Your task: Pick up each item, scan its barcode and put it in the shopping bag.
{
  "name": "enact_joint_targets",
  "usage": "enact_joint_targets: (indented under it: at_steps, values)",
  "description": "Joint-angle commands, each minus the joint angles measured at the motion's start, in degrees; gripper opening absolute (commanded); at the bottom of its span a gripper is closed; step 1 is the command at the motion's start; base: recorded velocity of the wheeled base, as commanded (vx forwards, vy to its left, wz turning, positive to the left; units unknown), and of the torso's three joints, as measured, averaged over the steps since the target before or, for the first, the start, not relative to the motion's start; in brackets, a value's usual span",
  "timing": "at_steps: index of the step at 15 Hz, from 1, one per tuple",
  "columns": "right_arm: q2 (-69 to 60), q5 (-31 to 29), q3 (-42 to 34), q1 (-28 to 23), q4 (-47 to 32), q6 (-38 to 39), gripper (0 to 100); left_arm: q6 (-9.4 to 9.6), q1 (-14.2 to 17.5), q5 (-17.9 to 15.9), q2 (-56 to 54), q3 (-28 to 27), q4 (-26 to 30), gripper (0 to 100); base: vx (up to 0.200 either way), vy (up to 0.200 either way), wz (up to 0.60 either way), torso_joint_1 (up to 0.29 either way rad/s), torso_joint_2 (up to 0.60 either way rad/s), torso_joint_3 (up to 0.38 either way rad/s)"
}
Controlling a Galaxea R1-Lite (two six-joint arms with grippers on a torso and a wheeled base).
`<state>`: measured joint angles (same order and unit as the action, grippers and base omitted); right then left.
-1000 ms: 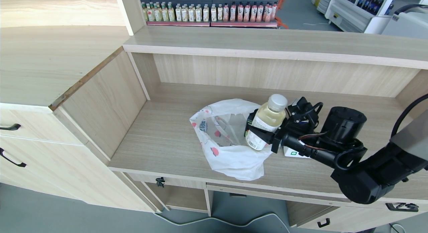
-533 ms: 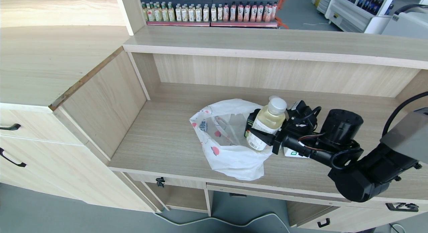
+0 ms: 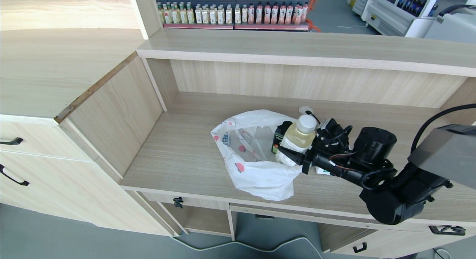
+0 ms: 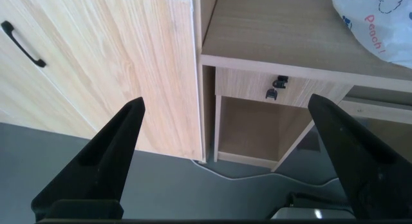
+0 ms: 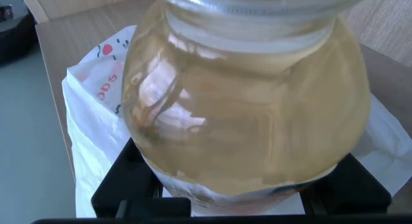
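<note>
- Right gripper [image 3: 285,145] is clamped on the bottle [image 3: 298,137]: pale yellow liquid, white cap, tilted with the cap up.
- The bottle's base sits at the right rim of the bag [image 3: 253,170], at its open mouth.
- The bag is on the counter [image 3: 186,155], mouth up, near the front edge.
- Left gripper [image 4: 226,105] has its fingers spread wide and holds nothing; it hangs by the cabinet [image 4: 129,63], above counter level.
- A white disc [image 3: 305,110] lies on the counter behind the bottle.

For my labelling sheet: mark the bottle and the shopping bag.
bottle [image 3: 299,137], head view, on its pale liquid-filled body.
shopping bag [image 3: 256,178], head view, on its white near wall.
</note>
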<state>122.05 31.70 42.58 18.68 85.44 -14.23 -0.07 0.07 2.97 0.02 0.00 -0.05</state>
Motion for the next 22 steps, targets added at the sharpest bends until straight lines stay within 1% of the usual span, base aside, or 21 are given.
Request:
enact_joint_targets:
  at_steps: [1,4,13,14,17,19,22]
  values:
    - [1.70,0.03,-0.13,0.04,0.78,-0.10,0,-0.01,0.01,0.01,-0.02,0.00,0.05,100,0.000,0.000,0.00,0.000,0.00,0.000]
    - [3.37,0.03,-0.39,0.13,2.45,-0.19,0,-0.01,0.01,0.01,-0.02,0.00,-0.04,100,0.000,0.000,0.00,0.000,0.00,0.000]
    - [5.83,0.03,-0.22,-0.04,2.97,-0.19,0,-0.01,0.01,0.01,-0.02,0.00,-0.04,100,0.000,0.000,0.00,0.000,0.00,0.000]
    - [5.83,0.03,-0.22,-0.04,2.97,-0.19,100,-0.01,0.01,0.01,-0.02,0.00,-0.04,100,0.000,0.000,0.00,0.000,0.00,0.000]
    - [5.92,0.12,-0.31,-0.04,2.97,-0.10,100,-0.01,0.01,0.01,-0.02,0.00,-0.04,100,0.000,0.000,0.00,0.000,0.00,0.000]
    - [5.30,1.79,-0.31,-0.13,3.06,0.08,100,-0.01,0.01,0.01,-0.02,0.00,-0.04,100,0.000,0.000,0.00,0.000,0.00,0.000]
    - [0.91,2.76,-1.62,-0.13,2.62,1.22,100,-0.01,0.01,0.01,-0.02,0.00,-0.04,100,0.000,0.000,0.00,0.000,0.00,0.000]
